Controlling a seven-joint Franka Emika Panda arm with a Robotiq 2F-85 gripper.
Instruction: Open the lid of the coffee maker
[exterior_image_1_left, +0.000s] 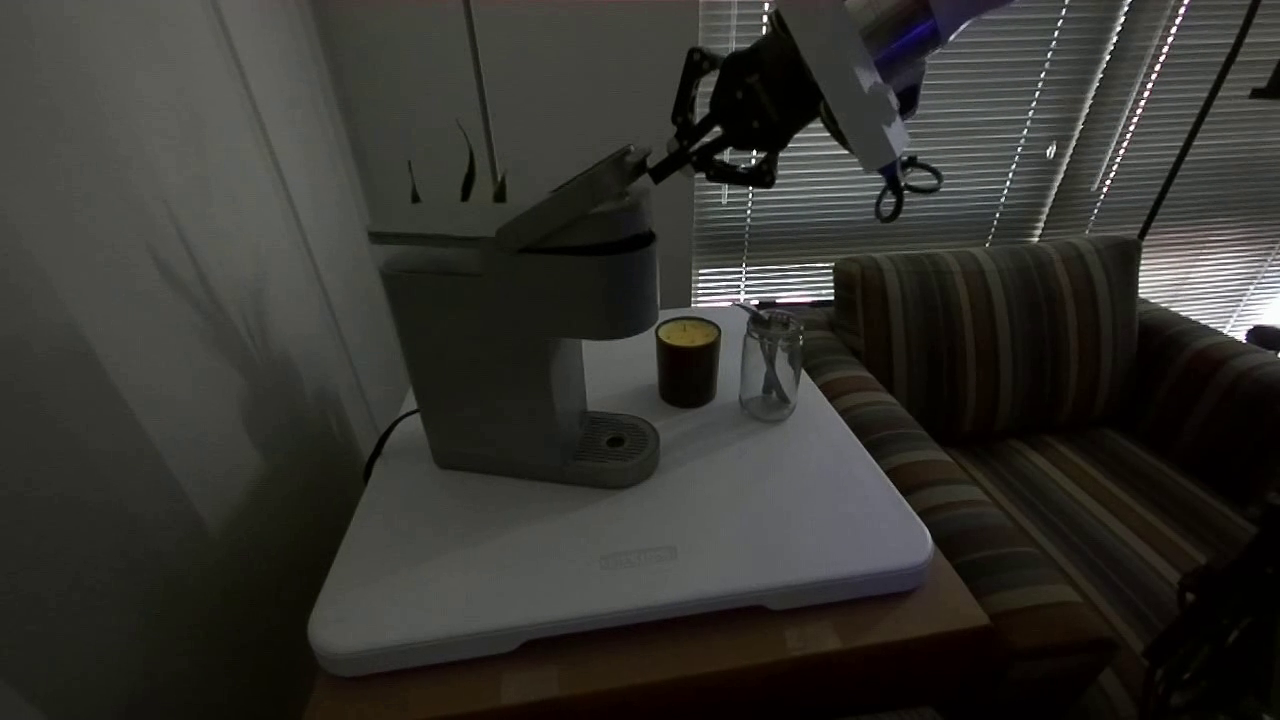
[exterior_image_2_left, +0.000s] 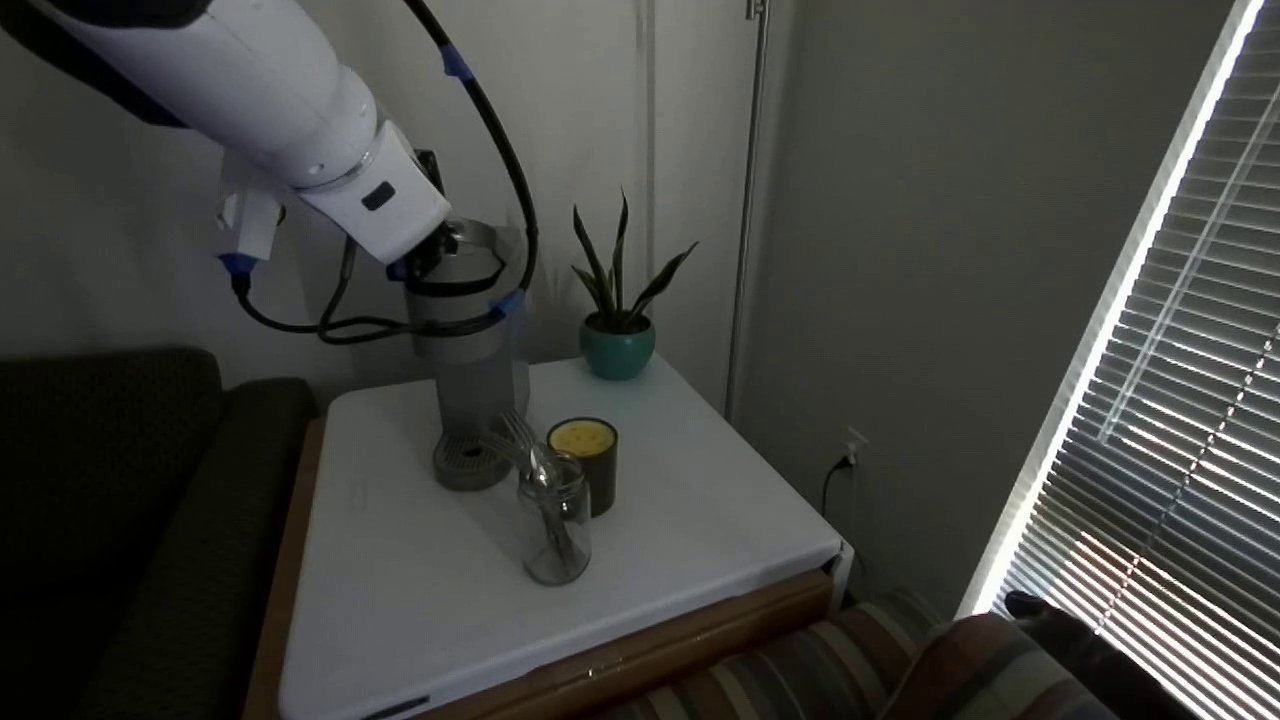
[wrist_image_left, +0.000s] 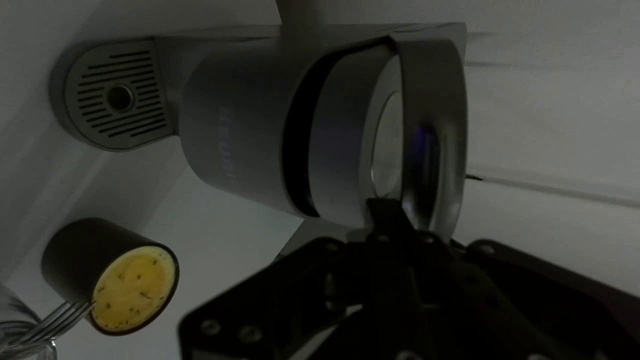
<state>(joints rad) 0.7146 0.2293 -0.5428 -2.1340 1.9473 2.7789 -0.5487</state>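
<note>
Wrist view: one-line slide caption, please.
Jaws shut at the partly raised lid of the coffee maker, yellow-topped dark cup at lower left.

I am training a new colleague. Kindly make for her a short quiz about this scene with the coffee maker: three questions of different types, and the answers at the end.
1. True or false: the lid of the coffee maker is tilted up, with the gripper close to its raised edge.
2. Choose one. The plant pot is: a) white, b) teal, c) red.
3. Fill in: the glass jar holds ____.

Key: 1. True. 2. b. 3. cutlery.
</note>
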